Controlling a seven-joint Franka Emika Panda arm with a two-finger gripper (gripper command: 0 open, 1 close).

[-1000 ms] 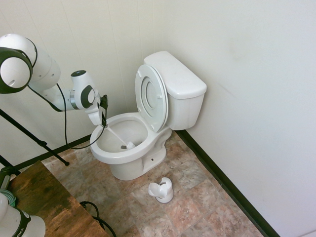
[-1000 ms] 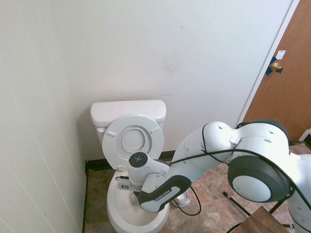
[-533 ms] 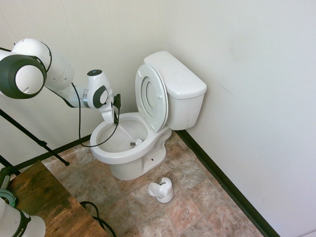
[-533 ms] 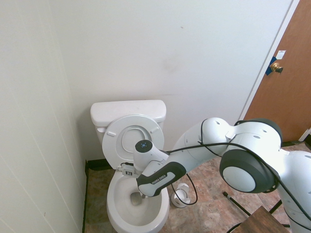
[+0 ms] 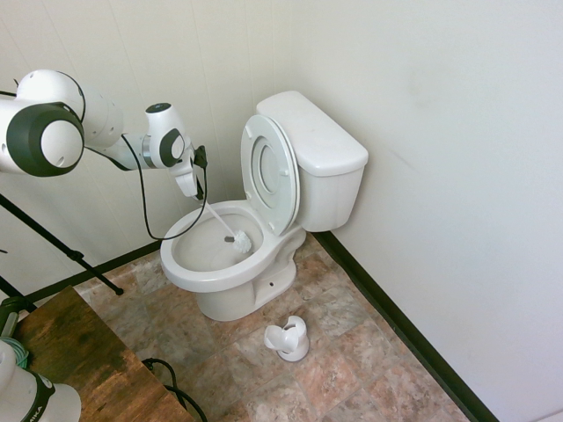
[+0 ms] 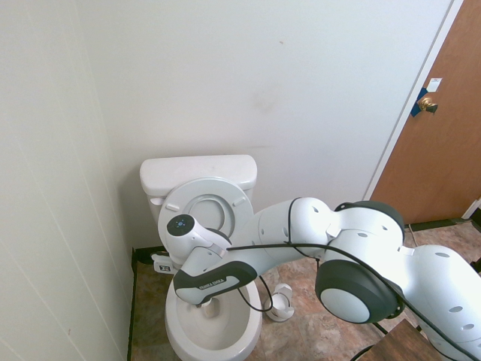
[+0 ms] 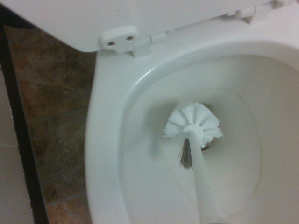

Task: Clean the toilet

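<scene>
Tool [image 5: 195,195] clamps brush [image 5: 239,242] handle, above toilet [image 5: 230,264] bowl

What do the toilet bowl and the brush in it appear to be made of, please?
Toilet: probably glazed ceramic; white, glossy, with soft reflections. Brush: seemingly plastic; matte white handle and fine white bristles fanning from its head.

The white arm [image 5: 106,132] reached out level, its wrist bent down. The gripper [image 5: 195,189] pointed downward, fingers apparently closed, partly hidden.
</scene>
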